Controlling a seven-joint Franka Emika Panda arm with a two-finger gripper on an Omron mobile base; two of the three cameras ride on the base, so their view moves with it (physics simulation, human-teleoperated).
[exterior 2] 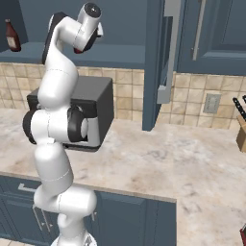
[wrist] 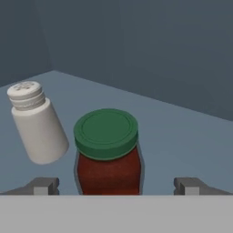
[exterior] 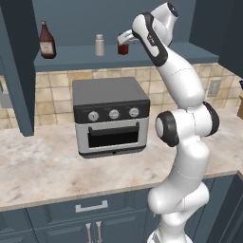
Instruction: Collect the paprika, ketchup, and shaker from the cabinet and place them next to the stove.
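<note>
- The white arm reaches up into the open slate-blue wall cabinet, its two grey fingers spread wide apart, one on each side of the small dark red paprika jar with a green lid; in the hand view neither finger touches the glass.
- In the left base view the gripper sits at the jar on the cabinet shelf, at about 12 o'clock above the toaster oven.
- The small pale grey-white shaker with a rounded top stands on the same shelf, near the jar at its 9 o'clock; in the hand view it sits at the jar's 10 o'clock, apart from it, close to the finger on that side.
- The dark brown-red ketchup bottle with a narrow neck and pale label stands further along at 9 o'clock, well apart from both.
- Below the shelf, a silver-and-black toaster oven with three knobs rests on the pale marble desk against the tan tile wall.
- An open cabinet door hangs at 3 o'clock of the arm in the right base view.
- A wooden knife block stands at the far 3 o'clock edge of the desk.
</note>
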